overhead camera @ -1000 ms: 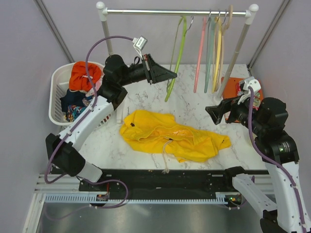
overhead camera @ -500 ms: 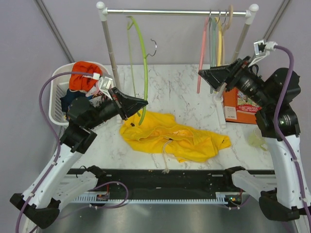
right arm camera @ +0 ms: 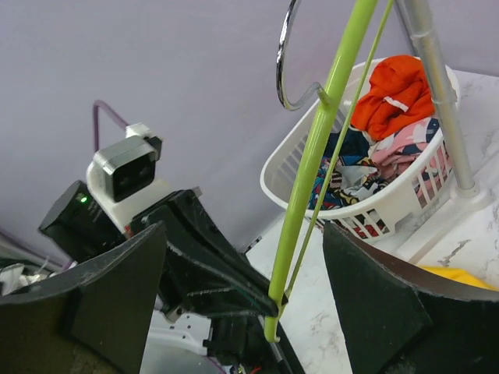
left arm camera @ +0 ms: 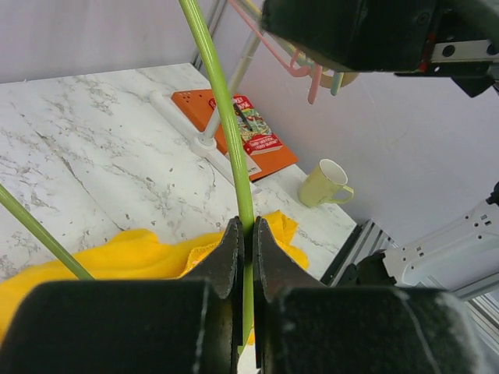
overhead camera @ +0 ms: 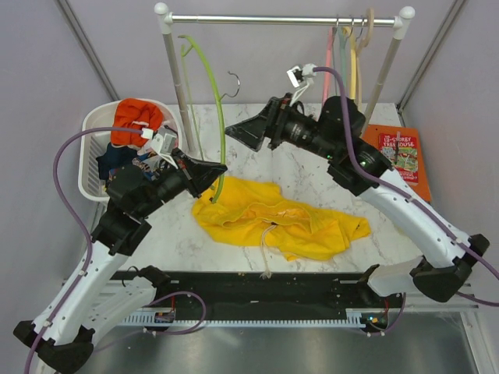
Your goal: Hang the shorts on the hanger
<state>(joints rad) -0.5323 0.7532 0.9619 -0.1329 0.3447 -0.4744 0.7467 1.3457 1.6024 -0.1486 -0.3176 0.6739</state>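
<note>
One marble table (overhead camera: 312, 179), lilac walls (overhead camera: 257, 62), left claw (left arm camera: 244, 227) gripping hanger (left arm camera: 222, 117)

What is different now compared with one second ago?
The left gripper, shut on the thin light green plastic hanger, lowered it toward the bright yellow fabric shorts. The open right gripper swung left toward the hanger. The shorts, white laundry basket and other hangers stayed.

Bright, even overhead light; faint soft shadows beside the crumpled yellow fabric shorts (overhead camera: 281, 222); near foregrounds in both wrist views blur.
</note>
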